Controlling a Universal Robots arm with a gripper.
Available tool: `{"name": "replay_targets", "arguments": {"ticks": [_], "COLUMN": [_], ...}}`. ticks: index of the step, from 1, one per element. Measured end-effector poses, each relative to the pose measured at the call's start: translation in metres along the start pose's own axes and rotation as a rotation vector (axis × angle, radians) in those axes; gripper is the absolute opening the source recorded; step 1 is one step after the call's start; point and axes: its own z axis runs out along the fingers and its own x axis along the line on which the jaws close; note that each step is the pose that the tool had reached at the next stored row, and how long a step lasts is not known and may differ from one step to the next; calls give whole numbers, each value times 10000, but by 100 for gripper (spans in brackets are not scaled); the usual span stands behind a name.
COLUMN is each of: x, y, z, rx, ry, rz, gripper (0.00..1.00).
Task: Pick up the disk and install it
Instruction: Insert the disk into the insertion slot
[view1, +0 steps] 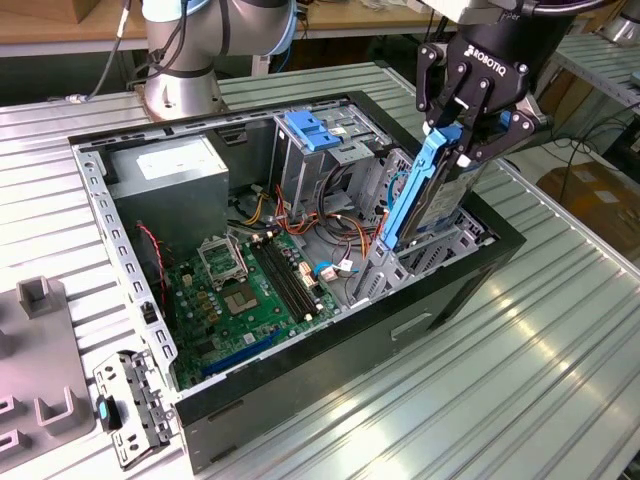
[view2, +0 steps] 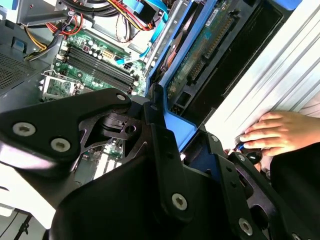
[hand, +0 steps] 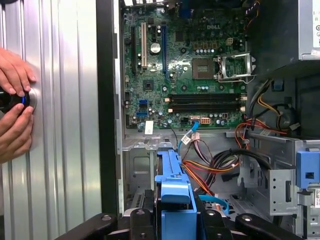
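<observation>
Disk (view1: 420, 190): blue-railed, grey-bodied, near upright

Black pincer (view1: 470, 138) with silver screws (view2: 24, 129) and white lettering (view1: 497, 58); silver-grey arm (view1: 180, 60) with blue joint caps (view1: 289, 22).

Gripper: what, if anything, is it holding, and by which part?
The gripper holds the disk by its upper end, clamped across the blue rails.

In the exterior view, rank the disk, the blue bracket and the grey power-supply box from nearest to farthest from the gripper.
1. The disk, held in the gripper, exterior view's right.
2. The blue bracket, atop the cage, middle.
3. The grey power-supply box, exterior view's left.
</observation>
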Motion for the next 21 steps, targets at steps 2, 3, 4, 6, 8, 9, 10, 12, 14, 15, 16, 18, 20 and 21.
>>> {"name": "replay_targets", "arguments": {"ticks": [2,3,4,6,8,9,10,12,14,15,16,18,20,21], "x": [0,0,0,0,0,0,0,0,0,0,0,0,-1,-1], "y": [0,0,0,0,0,0,0,0,0,0,0,0,0,0], "z": [15,20,27,33,34,35,35,36,37,37,37,37,39,55], "rx": [1,0,1,0,0,0,0,0,0,1,0,0,0,1], "ry": [-1,1,0,1,0,0,0,0,0,-1,0,2,-1,-3], "rz": [-1,-1,0,0,0,-1,0,0,0,-1,-1,-1,-1,0], "gripper": [37,37,37,37,37,37,37,37,37,37,37,45,45,45]}}
